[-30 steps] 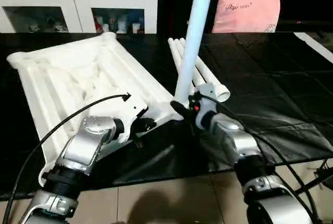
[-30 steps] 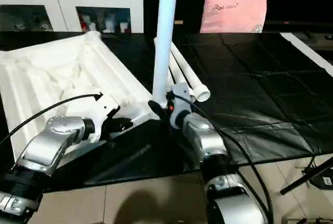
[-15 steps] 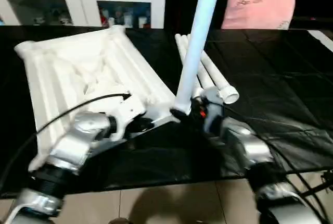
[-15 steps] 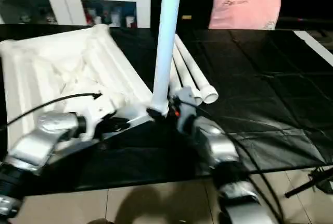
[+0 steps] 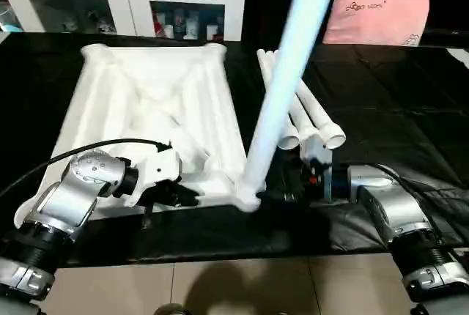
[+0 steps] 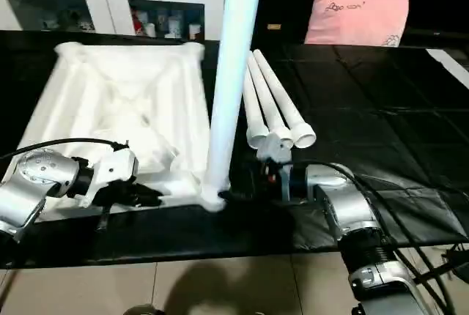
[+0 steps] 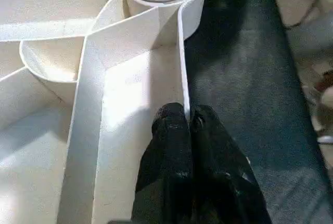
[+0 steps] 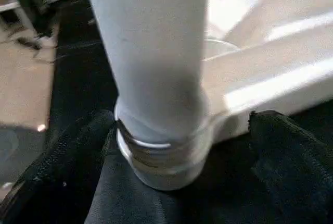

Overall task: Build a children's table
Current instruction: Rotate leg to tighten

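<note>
Head views: tabletop (image 5: 161, 102) upside down on black table (image 5: 388, 88), first leg (image 5: 282, 95) upright in near corner socket, three spare legs (image 6: 275, 113) beside.

Left wrist: left gripper (image 7: 188, 125) pinched on tabletop rim.

Right wrist: right gripper (image 8: 182, 146) spread wide around leg base, not gripping. Next, probably: closing on this leg again to keep screwing it in.
</note>
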You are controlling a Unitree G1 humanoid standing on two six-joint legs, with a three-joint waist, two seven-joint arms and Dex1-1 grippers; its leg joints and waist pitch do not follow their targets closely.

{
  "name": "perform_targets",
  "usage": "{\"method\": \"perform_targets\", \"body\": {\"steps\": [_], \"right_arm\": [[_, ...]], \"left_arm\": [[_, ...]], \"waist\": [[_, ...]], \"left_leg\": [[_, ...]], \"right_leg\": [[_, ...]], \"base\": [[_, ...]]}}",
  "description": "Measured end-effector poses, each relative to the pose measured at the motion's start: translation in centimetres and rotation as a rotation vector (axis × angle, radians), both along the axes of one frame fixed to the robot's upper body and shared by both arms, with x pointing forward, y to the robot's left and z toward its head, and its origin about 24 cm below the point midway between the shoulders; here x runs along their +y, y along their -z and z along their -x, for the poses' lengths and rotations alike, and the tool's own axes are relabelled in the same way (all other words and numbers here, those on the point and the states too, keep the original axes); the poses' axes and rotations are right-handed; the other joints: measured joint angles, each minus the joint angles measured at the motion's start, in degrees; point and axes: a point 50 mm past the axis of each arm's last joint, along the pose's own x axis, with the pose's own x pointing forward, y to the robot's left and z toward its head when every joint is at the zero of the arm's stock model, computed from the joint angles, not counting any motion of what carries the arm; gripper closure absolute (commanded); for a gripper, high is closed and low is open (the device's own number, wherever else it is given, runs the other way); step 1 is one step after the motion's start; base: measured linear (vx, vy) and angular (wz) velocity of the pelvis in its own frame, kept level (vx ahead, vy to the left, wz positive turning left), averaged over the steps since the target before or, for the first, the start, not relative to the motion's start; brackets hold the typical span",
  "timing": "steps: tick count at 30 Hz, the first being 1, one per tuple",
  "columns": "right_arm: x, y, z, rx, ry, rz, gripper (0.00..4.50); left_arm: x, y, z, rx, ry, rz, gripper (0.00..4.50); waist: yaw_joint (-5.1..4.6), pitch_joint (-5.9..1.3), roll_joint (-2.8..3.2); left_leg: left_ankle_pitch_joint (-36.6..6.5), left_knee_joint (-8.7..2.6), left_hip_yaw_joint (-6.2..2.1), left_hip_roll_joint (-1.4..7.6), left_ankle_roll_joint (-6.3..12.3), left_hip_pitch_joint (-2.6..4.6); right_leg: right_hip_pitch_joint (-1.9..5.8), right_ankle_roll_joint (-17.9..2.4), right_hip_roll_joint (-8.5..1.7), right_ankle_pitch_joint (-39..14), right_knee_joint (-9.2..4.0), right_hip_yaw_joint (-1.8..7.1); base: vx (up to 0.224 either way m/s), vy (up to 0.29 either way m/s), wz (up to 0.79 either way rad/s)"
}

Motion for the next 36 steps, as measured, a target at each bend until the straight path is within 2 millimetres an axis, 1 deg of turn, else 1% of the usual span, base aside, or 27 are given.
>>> {"method": "perform_targets", "body": {"steps": [1, 3, 4, 5, 6, 9, 11, 12, 13, 15, 16, 22, 26, 27, 29, 30, 31, 32, 34, 36], "right_arm": [[0.2, 0.1, 0.2, 0.001, -0.035, 0.004, 0.22], [0.5, 0.2, 0.4, 0.008, -0.066, 0.014, 0.22], [0.5, 0.3, 0.5, 0.014, -0.082, 0.015, 0.33], [0.6, 0.3, 0.5, 0.018, -0.095, 0.017, 0.56], [0.7, 0.3, 0.5, 0.019, -0.108, 0.017, 0.56], [0.9, 0.3, 0.5, 0.021, -0.134, 0.020, 0.91], [0.9, 0.4, 0.6, 0.029, -0.144, 0.021, 1.05], [0.9, 0.5, 0.6, 0.031, -0.148, 0.021, 1.05], [0.9, 0.5, 0.7, 0.034, -0.156, 0.021, 1.22], [0.9, 0.5, 0.7, 0.036, -0.163, 0.021, 1.22], [0.9, 0.5, 0.7, 0.037, -0.167, 0.021, 1.43], [0.9, 0.5, 0.8, 0.042, -0.175, 0.019, 1.68], [0.8, 0.9, 1.0, 0.065, -0.132, -0.014, 1.73], [1.1, 1.1, 1.0, 0.070, -0.099, -0.028, 1.73], [1.5, 1.6, 0.4, 0.072, 0.048, -0.052, 1.74], [1.9, 1.9, 0.0, 0.066, 0.131, -0.063, 1.74], [2.3, 2.3, -0.5, 0.067, 0.248, -0.086, 1.74], [2.5, 2.6, -0.9, 0.071, 0.338, -0.101, 1.74], [2.7, 2.5, -1.5, 0.066, 0.429, -0.105, 1.74], [3.5, 2.7, -2.1, 0.072, 0.538, -0.122, 1.74]], "left_arm": [[-0.1, 0.1, 0.1, 0.006, 0.020, -0.003, 4.50], [-0.2, 0.1, 0.2, 0.009, 0.039, -0.005, 4.50], [-0.3, 0.1, 0.2, 0.010, 0.049, -0.005, 4.50], [-0.3, 0.1, 0.2, 0.010, 0.058, -0.005, 4.50], [-0.4, 0.1, 0.3, 0.011, 0.065, -0.006, 4.50], [-0.5, 0.1, 0.4, 0.013, 0.084, -0.007, 4.50], [-0.6, 0.2, 0.4, 0.015, 0.089, -0.009, 4.50], [-0.6, 0.2, 0.4, 0.015, 0.090, -0.009, 4.50], [-0.6, 0.2, 0.4, 0.015, 0.090, -0.010, 4.50], [-0.6, 0.2, 0.4, 0.014, 0.095, -0.010, 4.50], [-0.6, 0.2, 0.4, 0.014, 0.100, -0.010, 4.50], [-0.5, 0.3, 0.5, 0.019, 0.101, -0.006, 4.50], [-0.6, 0.4, 0.3, 0.035, 0.059, 0.012, 4.50], [-0.8, 0.6, 0.2, 0.041, 0.031, 0.032, 4.50], [-0.7, 0.9, -0.3, 0.039, -0.105, 0.062, 4.50], [-0.7, 1.1, -0.5, 0.042, -0.175, 0.079, 4.50], [-1.0, 1.3, -0.8, 0.043, -0.251, 0.097, 4.50], [-1.5, 1.5, -0.9, 0.042, -0.296, 0.112, 4.50], [-2.4, 1.7, -1.0, 0.045, -0.337, 0.132, 4.50], [-3.0, 2.0, -1.1, 0.044, -0.436, 0.165, 4.50]], "waist": [[0.04, 0.00, 0.00], [0.21, 0.00, -0.01], [0.34, -0.01, -0.02], [0.43, -0.01, -0.02], [0.49, -0.02, -0.03], [0.56, -0.03, -0.05], [0.59, -0.06, -0.10], [0.58, -0.06, -0.10], [0.58, -0.06, -0.10], [0.60, -0.07, -0.10], [0.61, -0.06, -0.10], [0.63, -0.07, -0.10], [0.71, -0.08, -0.12], [0.68, -0.08, -0.12], [0.27, -0.11, -0.17], [-0.10, -0.11, -0.17], [-0.90, -0.11, -0.18], [-1.29, -0.10, -0.18], [-1.98, -0.10, -0.18], [-2.52, -0.11, -0.18]], "left_leg": [[0.00, 0.00, 0.00, 0.00, 0.00, 0.00], [0.00, 0.01, 0.00, 0.00, 0.00, 0.00], [0.00, 0.02, 0.00, 0.00, 0.00, -0.01], [0.00, 0.02, 0.00, 0.00, 0.00, 0.00], [0.00, 0.02, 0.00, 0.00, 0.00, 0.00], [0.00, 0.04, 0.00, 0.00, 0.00, 0.00], [0.00, 0.04, 0.00, 0.00, 0.00, 0.00], [0.00, 0.05, 0.00, 0.00, 0.01, 0.00], [0.00, 0.06, 0.01, 0.00, 0.01, 0.00], [0.00, 0.06, 0.01, 0.00, 0.01, 0.00], [0.00, 0.06, 0.01, 0.00, 0.01, 0.00], [0.00, 0.08, 0.01, 0.00, 0.01, 0.03], [0.01, 0.10, 0.03, 0.00, 0.00, 0.13], [0.02, 0.10, 0.06, 0.01, 0.00, 0.24], [0.03, 0.13, 0.06, 0.01, -0.04, 0.60], [0.03, 0.13, 0.06, 0.01, -0.06, 0.78], [0.04, 0.10, 0.06, 0.01, -0.08, 0.87], [0.06, 0.10, 0.07, 0.00, -0.11, 0.88], [0.07, 0.02, -0.04, 0.01, -0.13, 0.88], [0.11, -0.02, -0.04, 0.02, -0.20, 0.90]], "right_leg": [[0.00, 0.00, 0.00, 0.00, 0.00, 0.00], [0.00, 0.00, 0.00, 0.00, 0.01, 0.00], [0.00, 0.00, 0.00, 0.00, 0.01, 0.00], [0.00, 0.00, 0.00, 0.00, 0.01, 0.00], [0.00, 0.00, -0.01, 0.00, 0.02, 0.00], [0.00, 0.00, -0.01, 0.00, 0.03, 0.00], [0.01, 0.00, -0.01, 0.00, 0.04, 0.00], [0.01, 0.00, -0.01, 0.00, 0.04, 0.00], [0.01, 0.00, -0.01, 0.00, 0.04, 0.00], [0.01, 0.00, -0.01, 0.00, 0.05, 0.00], [0.01, 0.00, -0.01, 0.00, 0.05, 0.00], [0.04, 0.00, -0.01, 0.00, 0.07, 0.00], [0.15, -0.01, -0.04, 0.00, 0.10, 0.01], [0.22, -0.02, -0.05, 0.01, 0.12, 0.02], [0.45, -0.09, -0.05, 0.06, 0.24, 0.05], [0.57, -0.09, -0.05, 0.05, 0.26, 0.06], [0.69, 0.02, -0.05, -0.01, 0.24, 0.07], [0.72, 0.18, -0.05, -0.10, 0.24, 0.08], [0.71, 0.25, -0.05, -0.12, 0.04, -0.04], [0.71, 0.20, -0.03, -0.01, 0.04, -0.02]], "base": [[0.000, 0.000, 0.00], [0.000, 0.000, 0.00], [0.000, 0.000, 0.00], [0.000, 0.000, 0.00], [0.000, 0.000, 0.00], [0.000, 0.000, 0.00], [0.000, 0.000, 0.00], [0.000, 0.000, 0.00], [0.000, 0.000, 0.00], [0.000, 0.000, 0.00], [0.000, 0.000, 0.00], [0.000, 0.000, 0.00], [0.000, 0.000, 0.00], [0.000, 0.000, 0.00], [0.000, 0.000, 0.00], [0.000, 0.000, 0.00], [-0.050, -0.005, -0.06], [-0.050, -0.005, -0.06], [-0.026, 0.002, -0.06], [0.000, 0.000, 0.00]]}}
